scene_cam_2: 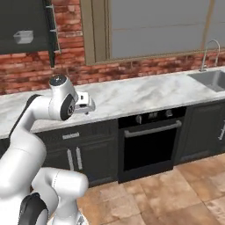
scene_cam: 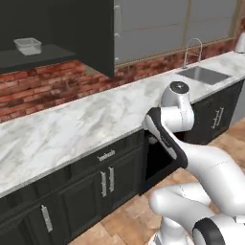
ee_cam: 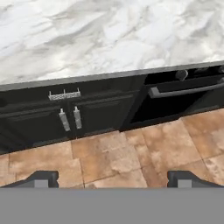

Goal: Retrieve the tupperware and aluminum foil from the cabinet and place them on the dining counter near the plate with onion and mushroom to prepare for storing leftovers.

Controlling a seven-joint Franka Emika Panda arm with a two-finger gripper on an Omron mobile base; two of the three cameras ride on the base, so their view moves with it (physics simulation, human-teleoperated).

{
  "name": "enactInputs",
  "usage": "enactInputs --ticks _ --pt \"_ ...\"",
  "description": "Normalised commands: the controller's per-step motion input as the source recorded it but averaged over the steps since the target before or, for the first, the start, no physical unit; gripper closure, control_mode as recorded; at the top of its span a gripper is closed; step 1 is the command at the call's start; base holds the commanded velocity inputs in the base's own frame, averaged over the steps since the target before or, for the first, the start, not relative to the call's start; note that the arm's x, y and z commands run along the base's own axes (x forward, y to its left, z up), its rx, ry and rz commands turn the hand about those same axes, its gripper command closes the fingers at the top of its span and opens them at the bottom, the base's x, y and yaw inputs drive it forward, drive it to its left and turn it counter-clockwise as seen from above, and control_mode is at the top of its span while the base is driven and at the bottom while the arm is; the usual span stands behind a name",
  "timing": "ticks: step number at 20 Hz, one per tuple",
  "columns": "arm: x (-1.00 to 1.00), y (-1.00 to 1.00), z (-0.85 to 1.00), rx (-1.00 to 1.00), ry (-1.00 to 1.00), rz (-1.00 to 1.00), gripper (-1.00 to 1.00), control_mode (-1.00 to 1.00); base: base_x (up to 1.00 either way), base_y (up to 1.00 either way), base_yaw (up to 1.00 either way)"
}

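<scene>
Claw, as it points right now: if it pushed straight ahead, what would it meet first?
Probably the tiled floor in front of the dark base cupboards. The open claw tilts downward, empty, nothing between its fingertips and the tiles, though depth is hard to judge.

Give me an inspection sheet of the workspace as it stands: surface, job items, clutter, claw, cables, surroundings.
Surface: marble worktop over dark drawer fronts, bare where visible.
Job's things: tupperware sits on the dark shelf of the open cabinet; aluminum foil, plate and dining counter nothing seen.
Clutter: nothing seen.
Claw: claw open and empty, fingertips wide apart, looking down at the floor and cupboard fronts, well below the shelf.
Cables: nothing seen.
Surroundings: sink with faucet to the right, black oven under the worktop, brick wall, window, tiled floor.
</scene>
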Motion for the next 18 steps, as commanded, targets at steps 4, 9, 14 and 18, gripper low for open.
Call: enactInputs --ticks 4,9,14,18 --pt "0.0 0.0 0.0 0.0 0.0 0.0 -1.0 1.0 0.29 0.74 0.55" --pt "0.0 0.0 0.0 0.0 0.0 0.0 -1.0 1.0 0.65 0.58 0.43" --pt "0.0 0.0 0.0 0.0 0.0 0.0 -1.0 1.0 0.76 0.25 0.21" --pt "0.0 0.0 0.0 0.0 0.0 0.0 -1.0 1.0 0.47 0.0 0.0"
